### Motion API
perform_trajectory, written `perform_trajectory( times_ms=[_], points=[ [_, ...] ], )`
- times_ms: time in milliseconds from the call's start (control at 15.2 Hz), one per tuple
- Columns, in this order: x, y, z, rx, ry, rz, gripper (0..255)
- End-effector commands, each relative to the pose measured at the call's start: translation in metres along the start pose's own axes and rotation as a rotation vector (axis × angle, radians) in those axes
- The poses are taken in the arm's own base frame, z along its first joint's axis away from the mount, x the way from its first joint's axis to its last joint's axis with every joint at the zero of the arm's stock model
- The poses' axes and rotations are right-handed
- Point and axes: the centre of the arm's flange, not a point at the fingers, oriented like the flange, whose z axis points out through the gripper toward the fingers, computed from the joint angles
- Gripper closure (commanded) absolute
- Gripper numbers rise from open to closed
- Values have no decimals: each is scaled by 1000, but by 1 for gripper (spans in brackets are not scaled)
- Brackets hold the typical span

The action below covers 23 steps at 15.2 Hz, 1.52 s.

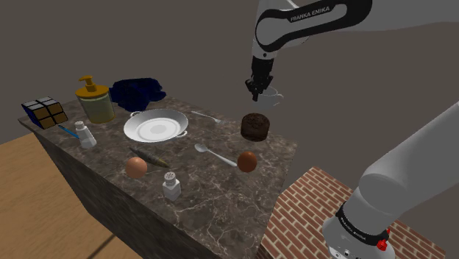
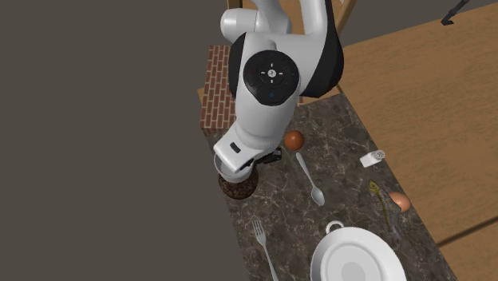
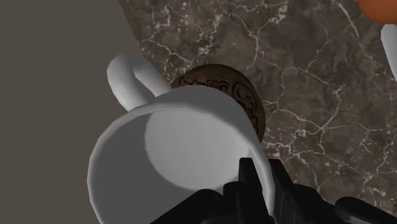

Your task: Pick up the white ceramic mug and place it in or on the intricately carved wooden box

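Note:
My black gripper (image 1: 257, 90) is shut on the rim of a white mug (image 1: 271, 98) and holds it in the air. Just below it on the marble table (image 1: 221, 191) stands the round, dark brown carved box (image 1: 255, 126). In the wrist view the mug (image 3: 168, 149) is tilted with its handle away from the fingers. One finger (image 3: 252, 181) is inside the wall, and the other is outside it. The carved lid (image 3: 229, 89) shows past the mug's rim, partly covered. In the second exterior view the arm hides most of the box (image 2: 237, 189).
Near the box lie a spoon (image 1: 213, 154), a brown ball (image 1: 248, 161) and a fork (image 1: 206, 115). A white plate (image 1: 155, 126), an egg (image 1: 136, 167), a shaker (image 1: 171, 185), a soap dispenser (image 1: 94, 99), a blue cloth (image 1: 136, 90) and a puzzle cube (image 1: 44, 112) lie toward the shoulder view's left.

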Motion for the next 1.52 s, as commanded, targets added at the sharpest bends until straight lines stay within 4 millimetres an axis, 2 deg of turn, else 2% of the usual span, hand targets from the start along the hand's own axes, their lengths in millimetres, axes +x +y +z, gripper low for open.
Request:
perform_trajectory(
  times_ms=[0, 462, 990, 1056, 1386, 1452],
  points=[
    [0, 0, 11, 0, 1, 0, 255],
    [-2, -2, 52, 0, 1, 0, 255],
    [-2, -2, 52, 0, 1, 0, 255],
    [-2, -2, 52, 0, 1, 0, 0],
    [-2, -2, 52, 0, 1, 0, 0],
    [-2, -2, 39, 0, 1, 0, 0]
  ],
)
